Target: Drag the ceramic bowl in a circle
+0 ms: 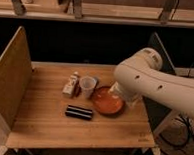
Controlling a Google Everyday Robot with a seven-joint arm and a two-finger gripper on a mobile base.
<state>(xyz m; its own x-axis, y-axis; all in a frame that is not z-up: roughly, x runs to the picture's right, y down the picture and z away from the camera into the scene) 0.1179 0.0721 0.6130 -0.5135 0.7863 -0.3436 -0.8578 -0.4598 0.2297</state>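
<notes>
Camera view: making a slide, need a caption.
Gripper well above the table, overlapping the ceramic bowl's rim in view; white cup beside the bowl on a wooden table.

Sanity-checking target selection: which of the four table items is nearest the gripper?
The ceramic bowl, the wide orange-red one: the gripper is well above the table, overlapping its rim on the arm's side in view. The white cup, carton and black bar lie farther away.

one elevated view angled down at the table (pixel 47 123), arm (pixel 155 86) and gripper (pixel 122 95) close at right

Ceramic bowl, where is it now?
Camera view: ceramic bowl sits right of centre on the table, beside the white cup; gripper well above the table, overlapping its right edge in view.
</notes>
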